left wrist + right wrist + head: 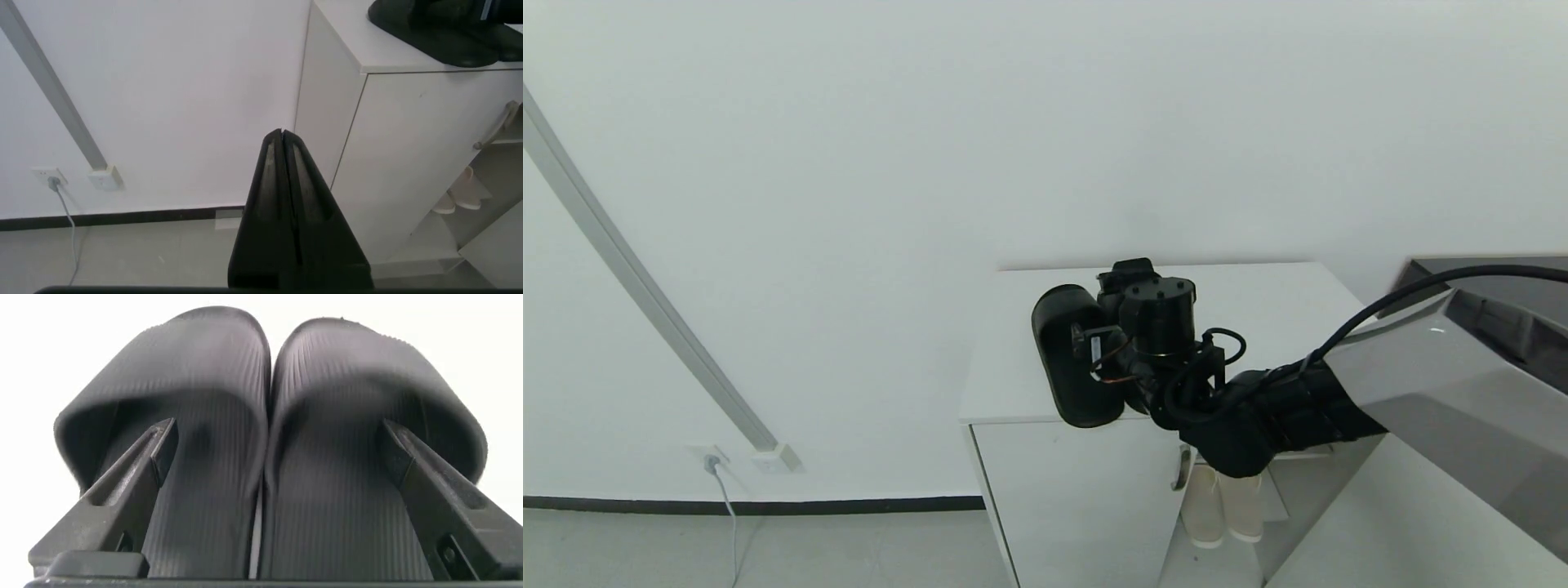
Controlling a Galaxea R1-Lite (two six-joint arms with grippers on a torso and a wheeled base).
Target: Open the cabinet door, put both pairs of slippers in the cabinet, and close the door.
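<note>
You're on the second pair: right fingers [131,482] are open at the black slippers [1070,367] over the cabinet [1013,384] top, white slippers [1221,506] sit inside, left fingers [270,188] are closed and empty, so I'd grip and lower the black pair in beside them, then shut the door [1388,531].
</note>
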